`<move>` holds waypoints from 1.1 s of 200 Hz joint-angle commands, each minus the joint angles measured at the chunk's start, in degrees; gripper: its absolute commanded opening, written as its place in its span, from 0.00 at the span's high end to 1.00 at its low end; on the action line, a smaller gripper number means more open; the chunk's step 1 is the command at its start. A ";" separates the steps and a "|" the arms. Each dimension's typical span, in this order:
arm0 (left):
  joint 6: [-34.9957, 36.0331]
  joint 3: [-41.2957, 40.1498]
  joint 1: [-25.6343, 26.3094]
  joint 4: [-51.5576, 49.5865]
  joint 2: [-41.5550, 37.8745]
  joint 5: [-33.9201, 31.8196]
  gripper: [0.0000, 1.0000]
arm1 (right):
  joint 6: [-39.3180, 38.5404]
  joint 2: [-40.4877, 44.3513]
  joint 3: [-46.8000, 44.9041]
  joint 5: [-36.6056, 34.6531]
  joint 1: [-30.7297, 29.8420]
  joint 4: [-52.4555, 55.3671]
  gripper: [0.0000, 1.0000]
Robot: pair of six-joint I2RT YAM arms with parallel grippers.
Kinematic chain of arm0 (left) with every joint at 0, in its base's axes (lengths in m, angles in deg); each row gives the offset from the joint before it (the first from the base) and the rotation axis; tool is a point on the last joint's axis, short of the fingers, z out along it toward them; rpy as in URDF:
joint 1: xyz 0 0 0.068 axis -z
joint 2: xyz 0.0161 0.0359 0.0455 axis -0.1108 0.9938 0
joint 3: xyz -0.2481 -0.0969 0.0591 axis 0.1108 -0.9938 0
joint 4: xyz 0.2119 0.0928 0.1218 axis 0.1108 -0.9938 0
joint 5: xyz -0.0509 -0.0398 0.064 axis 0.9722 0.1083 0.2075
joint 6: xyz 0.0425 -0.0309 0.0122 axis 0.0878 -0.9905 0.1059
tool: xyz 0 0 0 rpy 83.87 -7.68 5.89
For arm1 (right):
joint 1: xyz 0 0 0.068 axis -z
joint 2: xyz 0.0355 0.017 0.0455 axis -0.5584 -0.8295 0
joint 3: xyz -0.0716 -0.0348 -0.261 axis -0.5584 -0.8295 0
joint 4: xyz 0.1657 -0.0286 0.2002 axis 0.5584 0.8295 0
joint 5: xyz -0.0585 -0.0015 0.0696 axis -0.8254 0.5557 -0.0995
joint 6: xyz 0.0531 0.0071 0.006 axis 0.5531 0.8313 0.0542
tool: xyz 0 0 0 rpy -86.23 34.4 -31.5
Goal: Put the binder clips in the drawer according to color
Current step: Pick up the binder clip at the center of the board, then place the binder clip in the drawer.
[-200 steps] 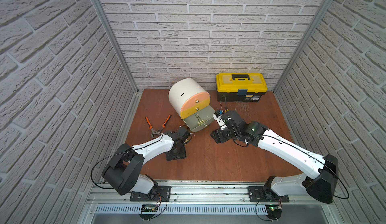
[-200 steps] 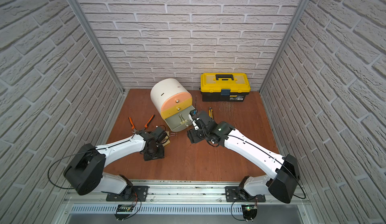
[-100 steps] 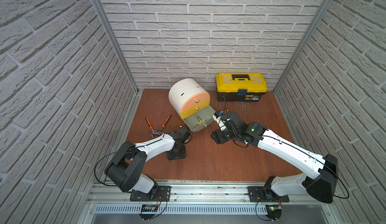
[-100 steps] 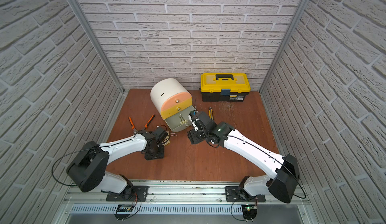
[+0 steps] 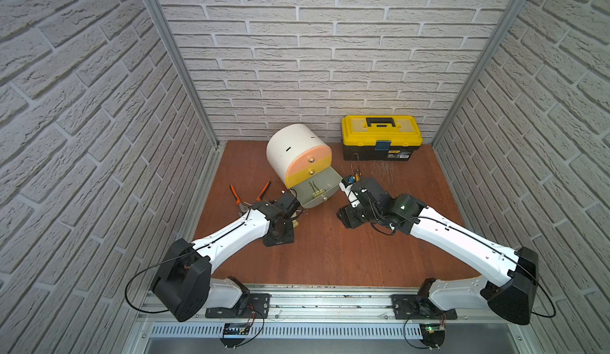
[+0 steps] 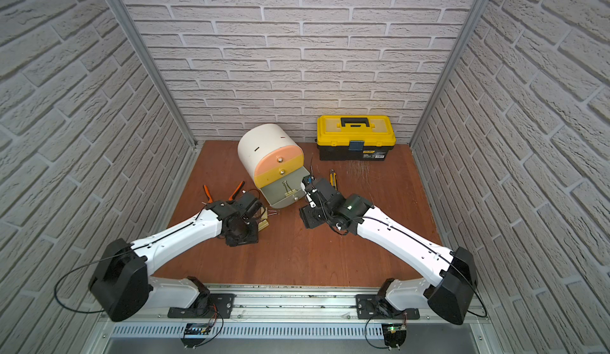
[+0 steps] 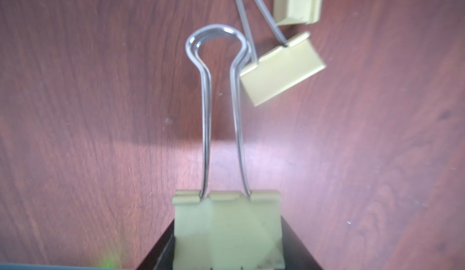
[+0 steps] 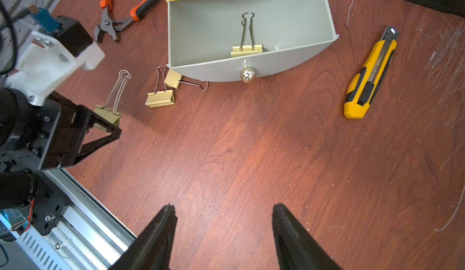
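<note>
Left gripper [image 8: 105,122] clamping yellow clip [image 7: 227,228], handles apparently pointing forward, away

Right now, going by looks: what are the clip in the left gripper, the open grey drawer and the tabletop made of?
Held clip: pale yellow body looks like painted sheet metal, matte, with crisp folded edges; its handles are shiny bare wire. The left gripper is shut on it.
Grey drawer: probably moulded plastic, with thin smooth satin walls and a shiny metallic knob.
Tabletop: wood or wood-look laminate, reddish grain, fine scratches.
</note>
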State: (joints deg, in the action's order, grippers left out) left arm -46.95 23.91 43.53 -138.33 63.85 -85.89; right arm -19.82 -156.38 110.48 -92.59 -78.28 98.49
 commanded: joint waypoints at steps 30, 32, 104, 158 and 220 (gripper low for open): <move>1.10 10.58 0.72 -6.53 1.32 0.34 0.59 | -0.63 3.06 -1.71 -1.68 1.43 -1.18 0.36; 1.22 11.07 0.71 -6.59 1.64 0.42 0.59 | -0.60 3.09 -1.75 -1.69 1.51 -1.19 0.36; 9.59 26.17 0.08 -7.11 13.35 7.14 0.59 | -0.52 5.89 -3.52 -1.81 4.05 -1.21 0.36; 16.45 34.75 -2.99 -9.64 20.49 10.38 0.59 | -0.59 6.52 -3.65 -1.59 5.62 -0.66 0.36; 24.17 41.72 -4.61 -13.38 26.49 8.47 0.58 | -0.42 4.98 -2.66 -1.31 6.37 -0.76 0.37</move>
State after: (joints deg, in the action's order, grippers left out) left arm -27.65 63.21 39.05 -148.67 88.16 -76.82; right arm -19.99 -151.09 107.51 -93.66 -72.43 98.45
